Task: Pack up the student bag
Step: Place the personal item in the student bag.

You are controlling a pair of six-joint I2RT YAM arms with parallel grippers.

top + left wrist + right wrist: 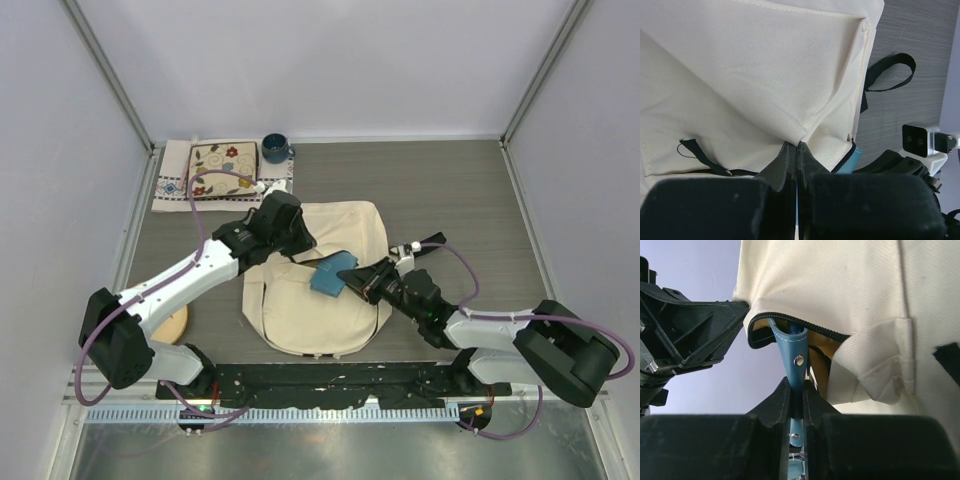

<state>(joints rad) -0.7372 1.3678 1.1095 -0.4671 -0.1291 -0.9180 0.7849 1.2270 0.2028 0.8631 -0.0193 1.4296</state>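
The bag lies flat in the middle of the table, between the two arms. The left gripper has its fingers pressed together on a fold of the bag's cloth by the zipper. It lifts the fold, so the mouth of the bag gapes open. The right gripper pinches a flat blue thing with a little metal stud. The top of the blue thing is just inside the open mouth, and most of it is outside. So I think the packing is only at its start: this thing is going in but is not in yet. Inside the bag I can see yellow lining and nothing else for sure. At the far left, a flowery cloth and a dark blue cup sit outside the bag. They may need packing too. The zipper is not closed.
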